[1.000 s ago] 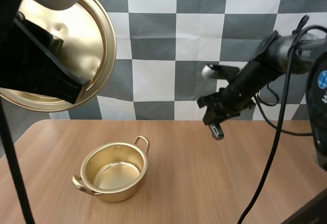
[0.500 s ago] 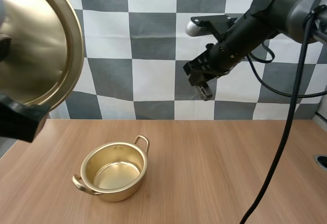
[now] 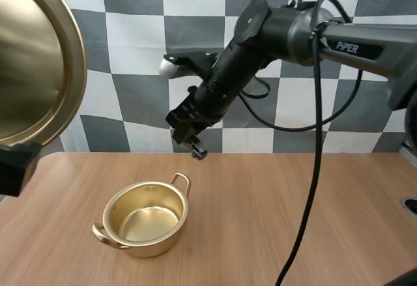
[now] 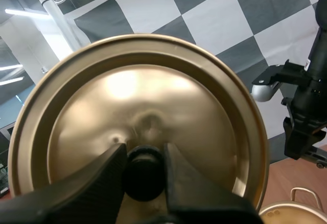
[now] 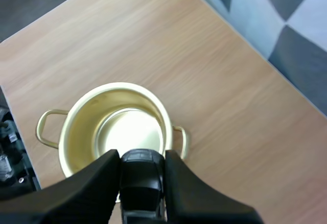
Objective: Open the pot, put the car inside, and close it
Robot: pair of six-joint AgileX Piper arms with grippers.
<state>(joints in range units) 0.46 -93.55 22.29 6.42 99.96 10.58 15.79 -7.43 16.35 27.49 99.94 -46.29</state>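
Car (image 5: 142, 183), small & black, in rt hand (image 5: 141, 156) above gold pot (image 3: 150, 243).

A shiny gold pot (image 3: 150, 243) with two loop handles (image 3: 180, 180) stands upright, open and empty, on a wooden table (image 3: 293, 221). Its round gold lid (image 4: 148, 106) is held high up by its black knob (image 4: 144, 172). A small dark car (image 5: 142, 178) hangs above the pot.

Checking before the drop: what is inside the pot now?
The pot shows only a bare gold floor; its near inner wall is hidden. The car is pinched in the right gripper above.
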